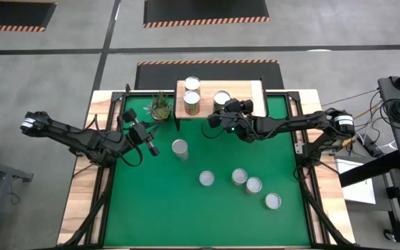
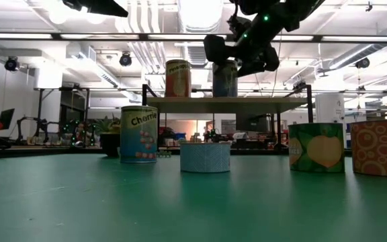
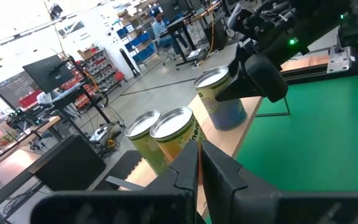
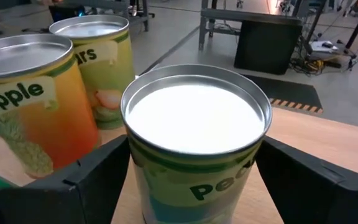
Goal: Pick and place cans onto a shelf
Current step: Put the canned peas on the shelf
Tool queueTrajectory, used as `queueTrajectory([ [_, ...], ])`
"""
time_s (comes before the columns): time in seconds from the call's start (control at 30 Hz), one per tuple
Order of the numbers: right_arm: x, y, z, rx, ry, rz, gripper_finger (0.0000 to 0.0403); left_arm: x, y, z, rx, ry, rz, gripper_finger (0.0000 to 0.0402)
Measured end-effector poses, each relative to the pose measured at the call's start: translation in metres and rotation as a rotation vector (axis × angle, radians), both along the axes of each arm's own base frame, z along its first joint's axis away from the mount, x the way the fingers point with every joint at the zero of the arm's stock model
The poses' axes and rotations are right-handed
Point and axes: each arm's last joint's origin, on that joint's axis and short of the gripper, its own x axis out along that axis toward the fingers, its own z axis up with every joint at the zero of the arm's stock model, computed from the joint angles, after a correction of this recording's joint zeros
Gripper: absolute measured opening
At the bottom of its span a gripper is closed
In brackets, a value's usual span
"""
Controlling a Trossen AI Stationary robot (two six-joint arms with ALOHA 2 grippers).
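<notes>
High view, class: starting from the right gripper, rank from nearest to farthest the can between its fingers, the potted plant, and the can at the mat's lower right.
1. Can between the fingers, on the shelf, at the right gripper.
2. Potted plant, left of the shelf.
3. Lower-right can, on the mat.

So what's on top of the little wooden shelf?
Three cans stand on the shelf: two cans at one end, and a third can between the right gripper's open fingers. The arm covers part of the board, so that bit is hidden.

We see bright, even overhead lighting; ceiling lamps (image 2: 197, 10) glare in the low view, can tops (image 4: 194, 118) gleam, backgrounds blur softly.
</notes>
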Motion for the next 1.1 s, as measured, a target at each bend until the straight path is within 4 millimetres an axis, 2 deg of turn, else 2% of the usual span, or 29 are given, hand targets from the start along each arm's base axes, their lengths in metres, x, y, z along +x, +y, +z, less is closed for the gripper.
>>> queueTrajectory([
  [0.2, -0.003, 0.001, 0.014, -0.016, -0.031, 0.011, 0.0342, 0.0, 0.0, 0.0, 0.0, 0.0, 0.0, 0.0],
  [0.37, -0.01, 0.007, 0.039, -0.029, -0.049, 0.072, 0.0349, 0.0, 0.0, 0.0, 0.0, 0.0, 0.0, 0.0],
  [0.5, -0.021, 0.007, 0.065, 0.017, -0.017, 0.198, 0.0334, 0.0, 0.0, 0.0, 0.0, 0.0, 0.0, 0.0],
  [0.67, -0.042, -0.008, 0.086, 0.066, 0.097, 0.242, 0.026, 0.0, 0.0, 0.0, 0.0, 0.0, 0.0, 0.0],
  [0.8, -0.048, -0.021, 0.095, 0.107, 0.152, 0.433, 0.0163, 0.0, 0.0, 0.0, -0.001, -0.004, 0.0, 0.0],
  [0.97, -0.039, -0.036, 0.103, 0.133, 0.143, 0.569, 0.003, 0.0, 0.0, 0.001, -0.002, -0.008, -0.001, 0.0],
  [1.1, -0.028, -0.048, 0.098, 0.125, 0.228, 0.566, 0.0015, 0.0, 0.0, 0.001, -0.002, -0.008, 0.0, 0.0],
])
